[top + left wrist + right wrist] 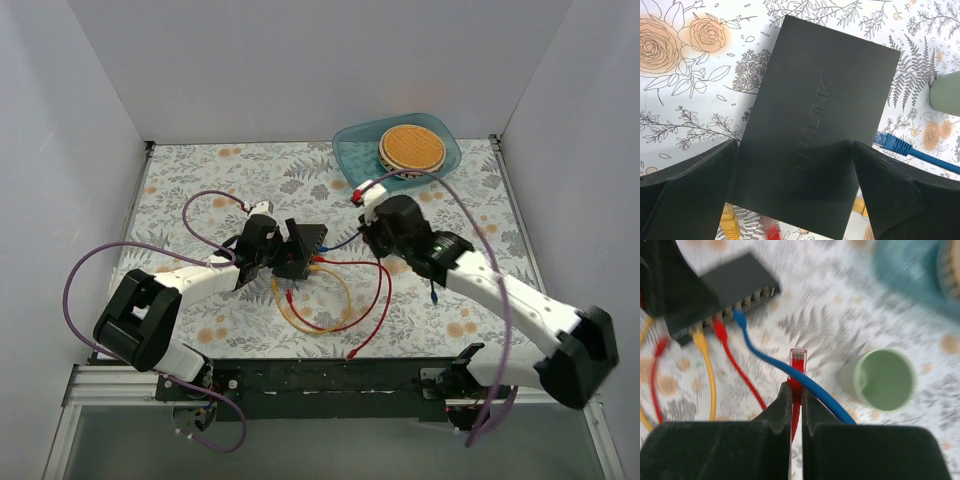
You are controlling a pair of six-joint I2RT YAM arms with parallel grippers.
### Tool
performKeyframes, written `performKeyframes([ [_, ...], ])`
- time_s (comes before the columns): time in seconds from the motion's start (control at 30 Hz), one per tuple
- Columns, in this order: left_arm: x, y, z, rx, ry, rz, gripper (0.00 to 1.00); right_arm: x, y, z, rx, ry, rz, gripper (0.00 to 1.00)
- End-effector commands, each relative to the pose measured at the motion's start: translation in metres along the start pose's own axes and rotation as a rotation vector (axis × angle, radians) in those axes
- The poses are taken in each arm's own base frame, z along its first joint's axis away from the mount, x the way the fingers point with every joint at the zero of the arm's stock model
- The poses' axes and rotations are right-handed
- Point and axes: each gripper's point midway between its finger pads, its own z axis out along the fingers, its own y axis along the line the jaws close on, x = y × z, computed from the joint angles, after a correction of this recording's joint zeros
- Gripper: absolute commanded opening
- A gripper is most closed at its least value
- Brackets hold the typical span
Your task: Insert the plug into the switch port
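The switch (308,243) is a flat matte black box on the floral cloth. It fills the left wrist view (815,115), and its row of ports (735,305) faces the right wrist camera. Blue (740,317), red (719,329) and yellow (699,338) plugs sit in ports. My left gripper (796,187) is open at the switch, one finger on each side edge. My right gripper (796,390) is shut on a red plug (798,359), which points toward the port row from a short way right of the switch, under the blue cable. The right gripper (368,238) also shows in the top view.
A pale green cup (885,380) stands just right of the held plug. A teal tray (352,150) with a woven round mat (411,147) is at the back right. Red and yellow cable loops (335,305) lie in front of the switch. A loose blue plug (434,296) lies under the right arm.
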Motion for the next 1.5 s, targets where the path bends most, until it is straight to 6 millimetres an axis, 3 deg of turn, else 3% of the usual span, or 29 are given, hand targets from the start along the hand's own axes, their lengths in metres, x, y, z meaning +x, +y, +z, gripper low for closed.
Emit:
performKeyframes([
  [0.0,-0.014,-0.010,-0.002,0.018,-0.033,0.008,0.98,-0.099,-0.043,-0.094,0.183,-0.456,0.054,0.01],
  [0.07,-0.012,-0.009,-0.001,0.016,-0.027,0.007,0.98,-0.125,-0.058,-0.139,0.241,-0.604,0.070,0.01],
  [0.17,-0.011,-0.008,0.000,0.011,-0.023,0.000,0.98,-0.143,-0.070,-0.181,0.289,-0.755,0.085,0.01],
  [0.37,-0.011,-0.009,-0.001,0.011,-0.021,0.000,0.98,-0.140,-0.073,-0.201,0.304,-0.801,0.077,0.01],
  [0.47,-0.013,-0.008,-0.002,0.007,-0.030,0.002,0.98,-0.149,-0.073,-0.229,0.296,-0.934,0.082,0.01],
  [0.6,-0.015,-0.013,-0.005,0.035,-0.037,0.001,0.98,-0.153,-0.043,-0.217,0.147,-0.933,-0.039,0.01],
  [0.67,-0.016,-0.015,-0.007,0.043,-0.039,-0.001,0.98,-0.150,-0.023,-0.197,0.054,-0.883,-0.111,0.01],
  [0.8,-0.021,-0.023,-0.018,0.095,-0.064,0.018,0.98,-0.141,0.035,-0.166,-0.257,-0.781,-0.264,0.01],
  [0.83,-0.021,-0.026,-0.021,0.119,-0.068,0.022,0.98,-0.132,0.045,-0.143,-0.311,-0.709,-0.282,0.01],
  [0.87,-0.033,-0.039,-0.032,0.182,-0.120,0.029,0.98,-0.120,0.053,-0.130,-0.360,-0.646,-0.294,0.01],
  [0.9,-0.028,-0.036,-0.035,0.197,-0.125,0.034,0.98,-0.112,0.069,-0.124,-0.455,-0.611,-0.319,0.01],
  [0.93,-0.027,-0.047,-0.044,0.270,-0.125,0.049,0.97,-0.100,0.077,-0.102,-0.505,-0.538,-0.318,0.01],
  [1.0,-0.042,-0.064,-0.067,0.374,-0.211,0.061,0.95,-0.078,0.099,-0.089,-0.649,-0.453,-0.340,0.01],
  [1.03,-0.035,-0.062,-0.071,0.394,-0.210,0.071,0.94,-0.067,0.105,-0.074,-0.687,-0.401,-0.332,0.01],
  [1.1,-0.047,-0.073,-0.092,0.466,-0.281,0.091,0.86,-0.053,0.115,-0.065,-0.755,-0.360,-0.337,0.01],
  [1.13,-0.043,-0.070,-0.094,0.475,-0.287,0.097,0.83,-0.047,0.117,-0.059,-0.777,-0.340,-0.331,0.01],
  [1.2,-0.048,-0.079,-0.111,0.539,-0.331,0.127,0.77,-0.045,0.124,-0.060,-0.835,-0.354,-0.331,0.01],
  [1.47,-0.033,-0.105,-0.142,0.765,-0.336,0.247,0.65,-0.040,0.131,-0.059,-0.966,-0.317,-0.308,0.01],
])
